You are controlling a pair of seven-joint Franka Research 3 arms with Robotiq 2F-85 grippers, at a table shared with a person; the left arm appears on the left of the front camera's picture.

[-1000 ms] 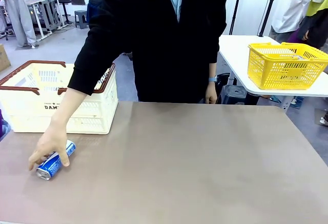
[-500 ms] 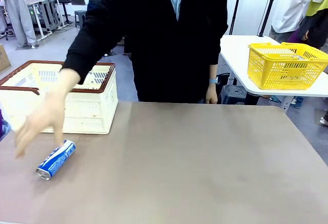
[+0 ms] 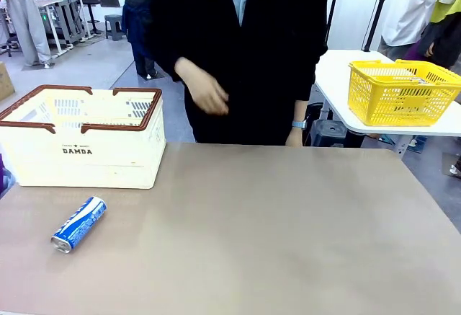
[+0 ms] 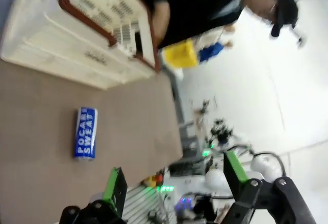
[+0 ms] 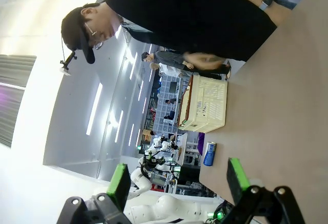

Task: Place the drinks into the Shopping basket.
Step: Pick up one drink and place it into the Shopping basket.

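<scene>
We look across a brown tabletop (image 3: 288, 228) at a person in a dark jacket standing at its far side. One drink, a blue Pocari Sweat can (image 3: 78, 223), lies on its side at the near left of the tabletop, its silver end towards us; it rests apart from everything else, with nothing touching it. We judge it was laid there, on the left arm's side, so that arm can reach it easily.

Just beyond the can, at the far left, stands the Shopping basket (image 3: 108, 163), a cream slotted crate with a dark brown rim and "DAMDA" on its wall; its top is open and upward, ready to take things dropped in from above. What it contains we cannot tell.

The person's hand (image 3: 205, 91) is raised in front of the chest, well clear of the tabletop; this seems to leave the working space to the arms.

In the left wrist view the left fingers (image 4: 115, 185) are spread wide with nothing between them, and the can (image 4: 85, 133) lies beyond them, well apart; the right fingers (image 5: 119, 183) are likewise spread wide and hold nothing, with the can (image 5: 210, 154) far off. We judge that no pick has begun.

A yellow mesh basket (image 3: 400, 95) sits on a white side table at the far right.
</scene>
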